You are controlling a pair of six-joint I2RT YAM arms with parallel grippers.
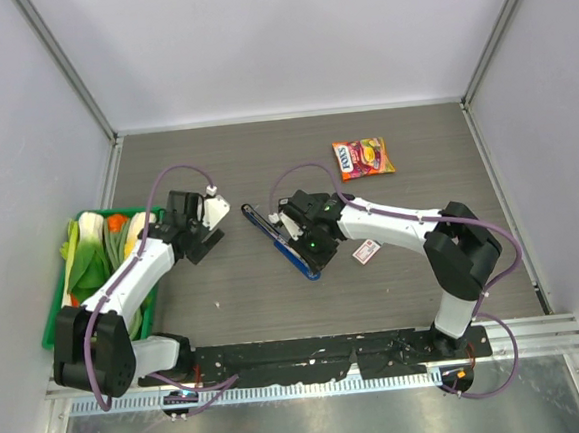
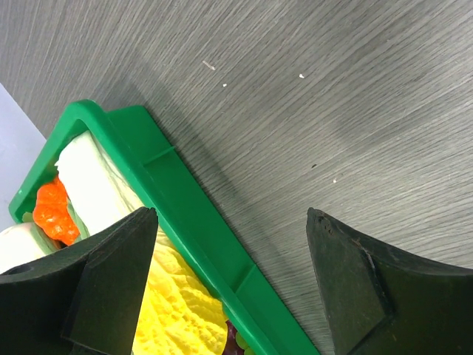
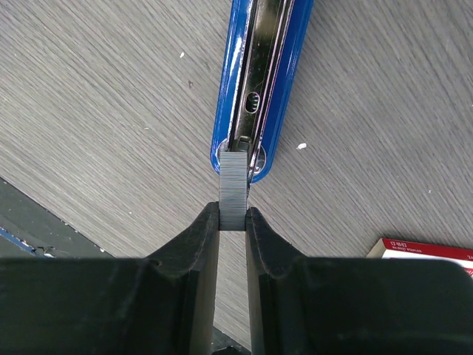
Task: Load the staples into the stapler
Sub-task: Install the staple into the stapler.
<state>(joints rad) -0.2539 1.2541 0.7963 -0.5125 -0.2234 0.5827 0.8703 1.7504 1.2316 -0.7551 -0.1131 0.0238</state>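
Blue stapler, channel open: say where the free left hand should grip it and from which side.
Grip the blue stapler across the two straight sides of its long narrow base, from above, probably at the end away from the right hand, which pinches the grey metal staple strip at the channel mouth.

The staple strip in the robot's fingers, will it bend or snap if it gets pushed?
The staple strip looks straight and stiff, sticking out of the right gripper without drooping. Its fine ridges suggest many thin staples stuck together, so a sideways shove would probably snap it. Being so small, it is likely light.
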